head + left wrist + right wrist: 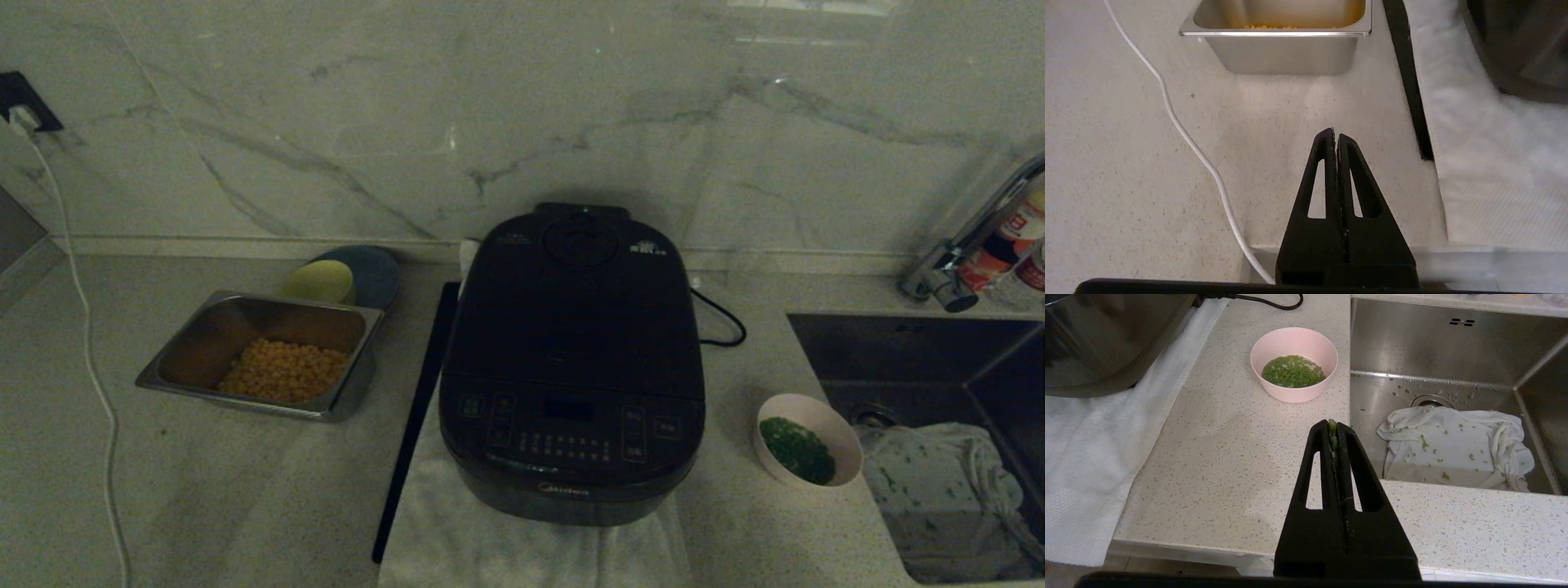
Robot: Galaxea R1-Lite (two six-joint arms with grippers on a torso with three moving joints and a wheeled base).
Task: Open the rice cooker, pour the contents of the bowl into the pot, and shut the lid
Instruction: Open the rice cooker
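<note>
The black rice cooker (571, 367) stands mid-counter on a white towel, its lid (580, 302) down, so the pot is hidden. To its right sits the small pinkish bowl (808, 408) holding chopped green herbs (798, 451). Neither gripper shows in the head view. My right gripper (1333, 425) hovers shut over the counter's front edge, a scrap of green wedged between its tips. The bowl (1290, 394) and herbs (1292, 371) lie ahead of it, apart. My left gripper (1336, 134) is shut on nothing, near the front edge left of the cooker (1519, 45).
A steel tray (204, 347) of yellow kernels sits left of the cooker, with a yellow-green bowl (318, 282) and a blue plate (375, 273) behind. A white cable (82, 327) trails down the left. The sink (914, 359) at right holds a cloth (947, 482).
</note>
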